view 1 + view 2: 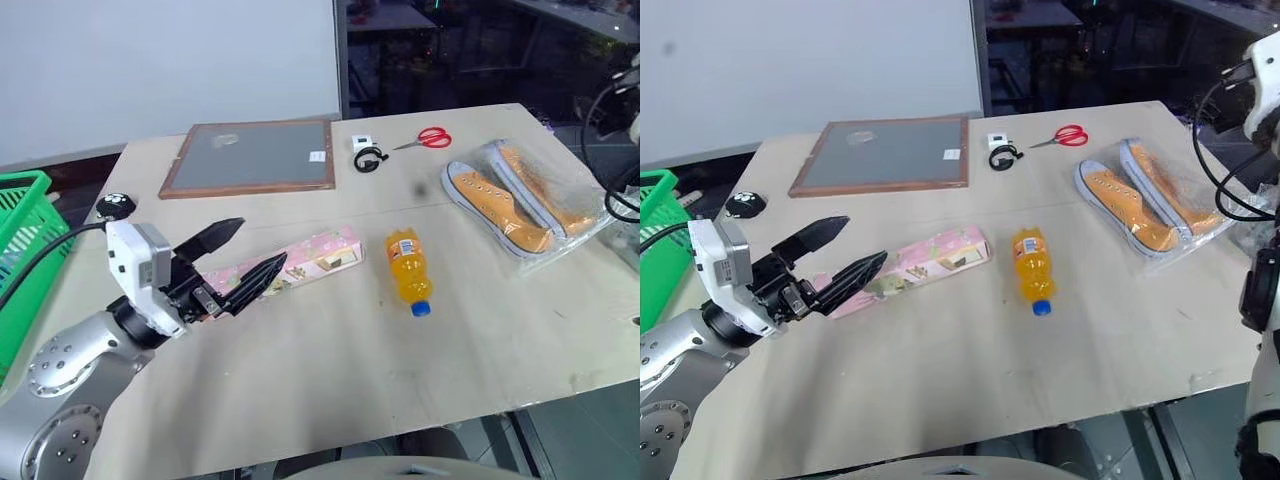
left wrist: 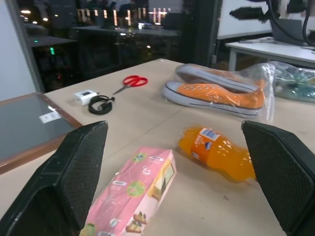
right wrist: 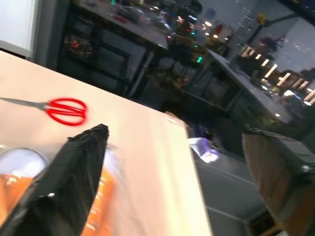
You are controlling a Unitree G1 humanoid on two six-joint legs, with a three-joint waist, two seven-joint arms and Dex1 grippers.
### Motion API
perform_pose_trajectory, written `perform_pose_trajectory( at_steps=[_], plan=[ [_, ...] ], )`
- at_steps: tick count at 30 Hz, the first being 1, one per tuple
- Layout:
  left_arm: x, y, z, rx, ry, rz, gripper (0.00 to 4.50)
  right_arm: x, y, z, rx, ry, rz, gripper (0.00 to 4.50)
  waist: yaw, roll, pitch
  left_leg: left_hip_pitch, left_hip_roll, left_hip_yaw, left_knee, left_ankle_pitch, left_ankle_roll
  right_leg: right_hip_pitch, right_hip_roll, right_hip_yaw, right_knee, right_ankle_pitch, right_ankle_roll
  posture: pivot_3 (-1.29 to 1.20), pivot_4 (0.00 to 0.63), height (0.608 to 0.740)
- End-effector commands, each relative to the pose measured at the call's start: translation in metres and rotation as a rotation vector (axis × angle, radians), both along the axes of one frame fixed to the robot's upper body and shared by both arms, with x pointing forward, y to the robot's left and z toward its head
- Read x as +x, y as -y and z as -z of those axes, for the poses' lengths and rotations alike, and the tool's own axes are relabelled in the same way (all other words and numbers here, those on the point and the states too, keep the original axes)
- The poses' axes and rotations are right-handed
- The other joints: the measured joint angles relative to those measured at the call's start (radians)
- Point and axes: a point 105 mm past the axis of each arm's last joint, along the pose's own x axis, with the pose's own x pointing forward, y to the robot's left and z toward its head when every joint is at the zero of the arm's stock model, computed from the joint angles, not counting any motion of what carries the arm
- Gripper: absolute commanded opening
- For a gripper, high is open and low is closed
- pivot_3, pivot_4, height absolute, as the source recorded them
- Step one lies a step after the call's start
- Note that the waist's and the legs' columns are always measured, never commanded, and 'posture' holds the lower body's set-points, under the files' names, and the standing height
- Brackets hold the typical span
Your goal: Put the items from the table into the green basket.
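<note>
Looking down through the head camera, the left gripper [image 1: 245, 251] is held well above the table [image 1: 330, 370] with its two black fingers spread wide and nothing between them. A long pink packet [image 1: 310, 258] lies flat at about 3 o'clock from the fingertips, its near end just beside the lower finger. An orange drink bottle [image 1: 408, 268] lies on its side further along at 3 o'clock, blue cap toward the table's near edge, apart from the packet. The green basket [image 1: 22, 235] stands off the table's left edge, at about 9 o'clock from the gripper. Across the table lie a framed board [image 1: 250, 157], red scissors [image 1: 428, 138] and bagged orange shoes [image 1: 525, 197].

Seen from the left wrist, the pink packet sits between the wide-apart fingers [image 2: 74, 172], the bottle beside it, both untouched.

Seen from the right wrist, the right gripper [image 3: 182, 182] stands open and empty above the table's far corner, near the scissors and bagged shoes.
</note>
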Motion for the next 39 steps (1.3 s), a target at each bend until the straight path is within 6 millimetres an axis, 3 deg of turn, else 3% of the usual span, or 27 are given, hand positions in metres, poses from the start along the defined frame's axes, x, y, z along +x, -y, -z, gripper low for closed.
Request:
perform_pose_trajectory(
  at_steps=[1, 4, 7, 11, 13, 18, 24, 31, 34, 37, 39],
  plan=[
    [-0.001, -0.006, 0.004, 0.055, -0.014, -0.01, 4.5, -0.009, -0.03, 0.0, 0.031, -0.026, -0.249, 4.44, -0.01, 0.0, -0.002, 0.001, 0.001, 0.0, 0.0, 0.0, 0.0, 0.001, 0.001, 0.0, 0.0, 0.0, 0.0, 0.2, 0.0, 0.74],
    [0.004, -0.014, 0.017, 0.136, -0.052, -0.018, 4.5, -0.039, -0.07, 0.035, 0.082, -0.124, -0.58, 4.44, -0.013, -0.003, -0.005, 0.003, 0.001, 0.0, 0.0, 0.0, 0.0, 0.005, 0.001, -0.001, 0.001, 0.0, 0.0, 0.19, 0.0, 0.74],
    [0.016, -0.026, 0.032, 0.275, -0.084, -0.013, 4.5, -0.087, -0.107, 0.067, 0.165, -0.225, -0.835, 4.44, 0.0, -0.002, -0.009, 0.016, 0.003, -0.004, -0.001, -0.001, 0.001, 0.017, 0.002, -0.005, -0.001, -0.001, 0.001, 0.18, 0.0, 0.74],
    [0.037, -0.044, 0.052, 0.494, -0.119, 0.031, 4.5, -0.129, -0.135, 0.104, 0.22, -0.39, -0.925, 4.44, 0.014, 0.002, -0.01, 0.017, 0.001, -0.004, 0.0, -0.001, 0.001, 0.018, 0.001, -0.005, 0.0, -0.004, 0.005, 0.16, 0.0, 0.74],
    [0.05, -0.052, 0.062, 0.602, -0.133, 0.041, 4.5, -0.142, -0.146, 0.109, 0.23, -0.406, -0.967, 4.44, 0.014, 0.001, -0.011, 0.017, 0.002, -0.003, 0.002, 0.0, 0.001, 0.019, 0.001, -0.004, 0.0, -0.006, 0.003, 0.16, 0.0, 0.74],
    [0.077, -0.036, 0.066, 0.644, -0.12, 0.156, 4.5, -0.159, -0.164, 0.107, 0.234, -0.393, -1.047, 4.44, 0.006, -0.004, -0.015, 0.019, 0.003, 0.0, 0.005, 0.0, 0.001, 0.022, 0.003, -0.003, 0.0, -0.006, 0.003, 0.13, 0.0, 0.74],
    [0.096, -0.041, 0.088, 0.767, -0.198, 0.159, 4.5, -0.179, -0.173, 0.095, 0.29, -0.429, -1.162, 4.44, -0.014, -0.006, -0.016, 0.018, 0.003, -0.002, 0.006, -0.001, 0.002, 0.021, 0.002, -0.003, -0.001, -0.003, 0.007, 0.12, 0.0, 0.74],
    [0.119, -0.055, 0.108, 0.838, -0.262, 0.044, 4.5, -0.179, -0.178, 0.095, 0.289, -0.422, -1.163, 4.44, -0.011, -0.007, -0.017, 0.017, 0.002, -0.002, 0.007, -0.002, 0.003, 0.02, 0.002, -0.003, -0.001, -0.003, 0.008, 0.1, 0.0, 0.74],
    [0.118, -0.057, 0.117, 0.854, -0.302, 0.064, 4.5, -0.178, -0.179, 0.095, 0.288, -0.416, -1.16, 4.44, -0.014, -0.007, -0.017, 0.017, 0.002, -0.002, 0.011, -0.002, 0.003, 0.022, 0.002, -0.004, 0.0, -0.002, 0.009, 0.09, 0.0, 0.74],
    [0.104, -0.048, 0.124, 0.8, -0.388, 0.173, 3.77, -0.178, -0.18, 0.096, 0.283, -0.412, -1.158, 4.5, -0.02, -0.007, -0.018, 0.018, 0.002, -0.001, 0.012, -0.002, 0.003, 0.022, 0.003, -0.003, 0.001, -0.003, 0.007, 0.09, 0.0, 0.74],
    [0.099, -0.047, 0.126, 0.799, -0.415, 0.209, 2.89, -0.177, -0.18, 0.097, 0.281, -0.41, -1.158, 4.5, -0.023, -0.007, -0.019, 0.018, 0.002, -0.001, 0.013, -0.002, 0.003, 0.022, 0.002, -0.003, 0.003, -0.004, 0.006, 0.09, 0.0, 0.74]
  ],
)
